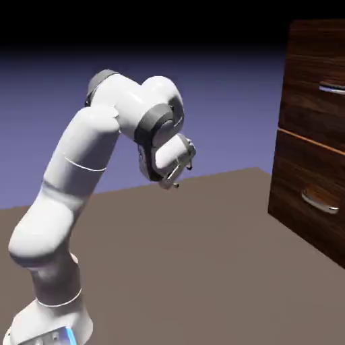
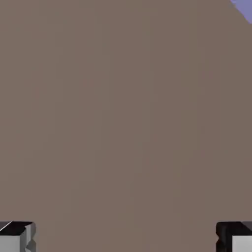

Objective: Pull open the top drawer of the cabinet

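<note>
The cabinet (image 1: 313,135) stands at the exterior view's right, tall, dark brown wood grain, partly cut off by the frame edge. Its top drawer (image 1: 317,77) carries a thin straight silver bar handle (image 1: 331,87). Below an orange edge line sits a second drawer front with a bowed silver handle (image 1: 319,201). My gripper (image 1: 179,173) hangs well left of the cabinet, above the table, pointing down and touching nothing. In the hand view the two fingertips (image 2: 17,236) stand far apart at the bottom corners, open, with only brown table between them.
The brown table (image 1: 189,263) spreads between the arm's base and the cabinet. A sliver of blue-violet backdrop (image 2: 243,9) shows at the hand view's top right corner.
</note>
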Robot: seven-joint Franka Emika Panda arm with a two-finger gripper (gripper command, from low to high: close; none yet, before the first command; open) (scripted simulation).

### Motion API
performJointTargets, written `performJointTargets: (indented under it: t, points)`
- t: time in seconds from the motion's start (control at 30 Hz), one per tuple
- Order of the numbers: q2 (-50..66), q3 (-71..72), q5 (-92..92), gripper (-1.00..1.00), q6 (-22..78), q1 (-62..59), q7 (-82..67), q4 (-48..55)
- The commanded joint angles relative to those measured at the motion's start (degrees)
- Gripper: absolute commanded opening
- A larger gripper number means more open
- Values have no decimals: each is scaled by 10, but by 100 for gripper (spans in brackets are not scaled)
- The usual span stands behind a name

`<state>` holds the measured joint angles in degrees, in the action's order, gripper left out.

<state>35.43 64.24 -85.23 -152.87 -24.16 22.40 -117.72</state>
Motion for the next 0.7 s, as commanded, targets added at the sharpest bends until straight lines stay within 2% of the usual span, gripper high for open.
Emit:
performJointTargets:
  t: [0.0, 0.67]
  points:
    - [20, 19, -25, 0, 6, -7, -6, 13]
    - [418, 394, -523, 0, 130, -153, -123, 266]
